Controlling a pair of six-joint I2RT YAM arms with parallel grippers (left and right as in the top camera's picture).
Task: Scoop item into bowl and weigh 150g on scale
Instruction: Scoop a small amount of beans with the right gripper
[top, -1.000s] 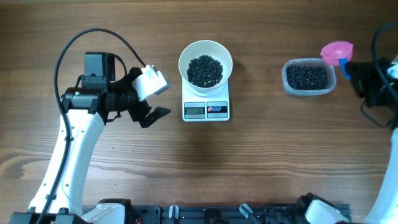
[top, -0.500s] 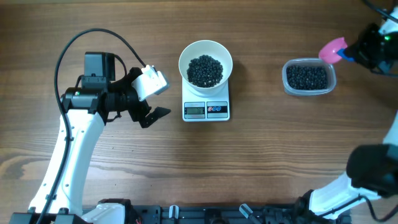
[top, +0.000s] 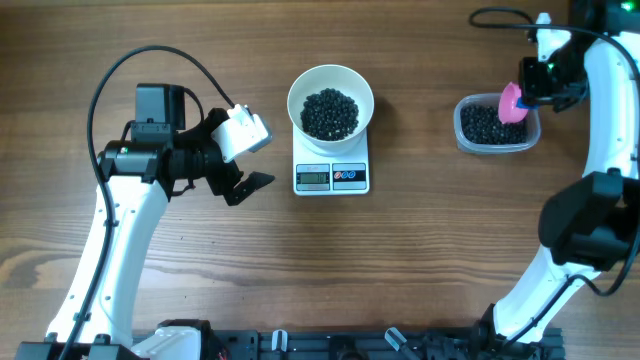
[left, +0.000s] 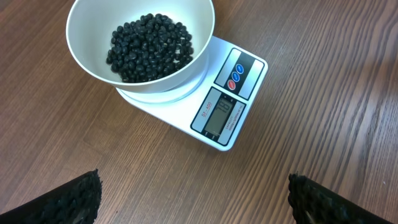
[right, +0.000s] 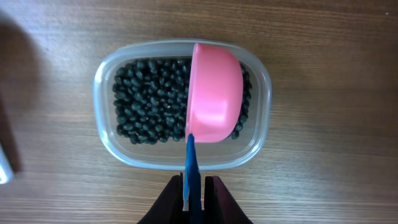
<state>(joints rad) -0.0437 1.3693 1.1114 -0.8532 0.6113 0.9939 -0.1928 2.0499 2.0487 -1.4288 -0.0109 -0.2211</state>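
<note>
My bowl (left: 84, 59) and tub (right: 261, 134) hold beans (left: 149, 46); my right tool (right: 194, 186) clamps the scoop (right: 214, 93), left tool (top: 248, 157) gapes; the display on the scale (left: 249, 68) seems unreadable.

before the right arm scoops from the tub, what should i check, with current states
1. Grip: right gripper shut on the scoop handle: ok.
2. Position: scoop over the tub: ok.
3. Supply: beans in tub: ok.
4. Target: bowl seated on scale: ok.
5. Reading: display digits too small: cannot tell.
6. Clearance: left gripper open, apart from bowl: ok.
</note>
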